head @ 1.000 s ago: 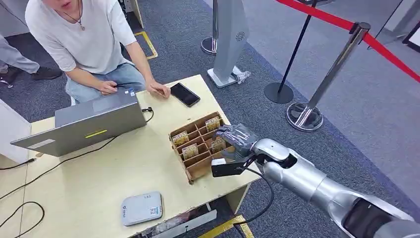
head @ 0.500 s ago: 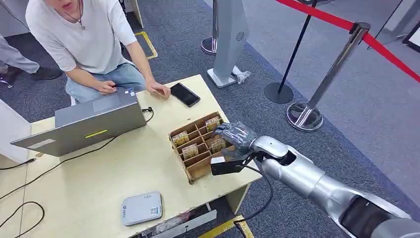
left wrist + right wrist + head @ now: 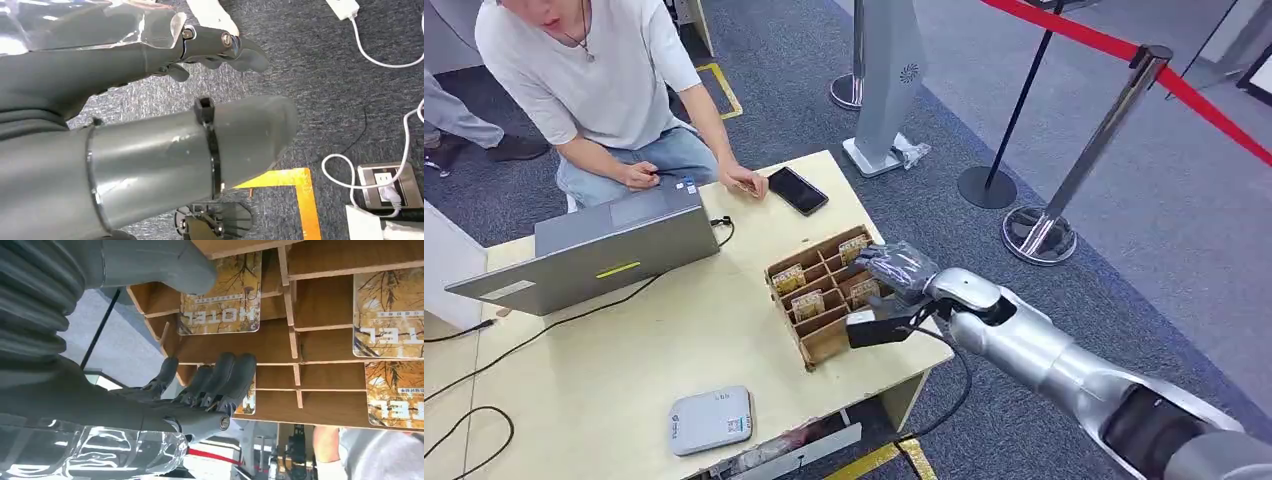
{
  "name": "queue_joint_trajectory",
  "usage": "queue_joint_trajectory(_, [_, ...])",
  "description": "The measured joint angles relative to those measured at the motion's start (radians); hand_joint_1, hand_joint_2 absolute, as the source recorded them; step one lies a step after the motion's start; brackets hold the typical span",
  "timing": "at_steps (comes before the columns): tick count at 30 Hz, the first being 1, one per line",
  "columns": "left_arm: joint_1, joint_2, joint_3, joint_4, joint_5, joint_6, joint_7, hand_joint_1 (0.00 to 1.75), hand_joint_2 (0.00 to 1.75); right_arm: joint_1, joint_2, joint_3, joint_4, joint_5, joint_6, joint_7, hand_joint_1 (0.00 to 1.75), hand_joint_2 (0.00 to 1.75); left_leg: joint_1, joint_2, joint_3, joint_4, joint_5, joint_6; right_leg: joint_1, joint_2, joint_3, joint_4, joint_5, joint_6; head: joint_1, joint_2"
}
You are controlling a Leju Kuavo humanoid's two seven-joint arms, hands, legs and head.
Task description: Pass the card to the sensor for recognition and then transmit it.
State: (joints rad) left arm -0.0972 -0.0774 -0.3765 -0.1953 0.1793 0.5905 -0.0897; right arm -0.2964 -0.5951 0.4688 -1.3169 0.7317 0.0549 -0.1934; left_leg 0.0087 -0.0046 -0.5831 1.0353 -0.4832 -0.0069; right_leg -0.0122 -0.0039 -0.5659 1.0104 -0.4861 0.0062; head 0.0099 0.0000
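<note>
Right hand (image 3: 894, 272) over the near-right corner of the card rack (image 3: 809, 345), fingers (image 3: 220, 377) curled, nothing visibly held. Target card (image 3: 222, 295) stands upright in its slot between thumb and fingers, just ahead. Left hand (image 3: 150, 100) hangs loose over carpet, well off.

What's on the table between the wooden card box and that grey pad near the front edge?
Nothing: in the head view, bare tabletop separates the card box from the grey pad.

On the tabletop (image 3: 654, 350) stand one cardboard rack (image 3: 824, 295) holding four cards (image 3: 807, 304), one laptop (image 3: 594, 250), one phone (image 3: 797, 189) and one grey sensor box (image 3: 711, 419). Beyond the tabletop stand three stanchion posts (image 3: 1084, 160) and two people (image 3: 604, 90).
</note>
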Motion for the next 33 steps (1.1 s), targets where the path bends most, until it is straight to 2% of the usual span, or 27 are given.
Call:
queue_joint_trajectory(7, [0.000,0.000,0.000,0.000,-0.001,0.000,-0.002,0.00,0.00,-0.007,0.002,0.006,0.015,-0.017,-0.003,-0.005,0.75,1.75,0.000,0.000,0.000,0.000,0.000,0.000,0.000,0.000,0.000,0.000,0.000,0.000,0.000,0.000])
queue_joint_trajectory(13, [0.000,0.000,0.000,0.000,-0.005,0.002,-0.002,0.00,0.00,0.005,0.002,0.004,0.010,-0.026,-0.014,0.007,0.70,1.75,0.000,0.000,0.000,0.000,0.000,0.000,0.000,0.000,0.000,0.000,0.000,0.000,0.000,0.000])
queue_joint_trajectory(23, [0.000,0.000,0.000,0.000,-0.014,0.003,0.001,0.00,0.00,0.033,0.000,-0.005,-0.013,-0.031,-0.024,0.019,0.77,1.75,0.000,0.000,0.000,0.000,0.000,0.000,0.000,0.000,0.000,0.000,0.000,0.000,0.000,0.000])
queue_joint_trajectory(25, [0.000,0.000,0.000,0.000,-0.015,0.005,0.001,0.00,0.00,0.036,-0.003,-0.006,-0.019,-0.031,-0.024,0.019,0.86,1.75,0.000,0.000,0.000,0.000,0.000,0.000,0.000,0.000,0.000,0.000,0.000,0.000,0.000,0.000])
queue_joint_trajectory(26, [0.000,0.000,0.000,0.000,-0.015,0.006,0.002,0.00,0.00,0.037,-0.003,-0.007,-0.020,-0.031,-0.024,0.020,1.15,1.75,0.000,0.000,0.000,0.000,0.000,0.000,0.000,0.000,0.000,0.000,0.000,0.000,0.000,0.000])
queue_joint_trajectory(28, [0.000,0.000,0.000,0.000,-0.015,0.006,0.002,0.00,0.00,0.038,-0.003,-0.009,-0.021,-0.031,-0.026,0.020,1.59,1.75,0.000,0.000,0.000,0.000,0.000,0.000,0.000,0.000,0.000,0.000,0.000,0.000,0.000,0.000])
queue_joint_trajectory(29, [0.000,0.000,0.000,0.000,-0.016,0.007,0.002,0.00,0.00,0.038,-0.003,-0.010,-0.022,-0.031,-0.026,0.020,1.62,1.75,0.000,0.000,0.000,0.000,0.000,0.000,0.000,0.000,0.000,0.000,0.000,0.000,0.000,0.000])
queue_joint_trajectory(33, [0.000,0.000,0.000,0.000,-0.018,0.007,0.002,0.00,0.00,0.048,-0.003,-0.011,-0.024,-0.031,-0.026,0.022,1.52,1.75,0.000,0.000,0.000,0.000,0.000,0.000,0.000,0.000,0.000,0.000,0.000,0.000,0.000,0.000])
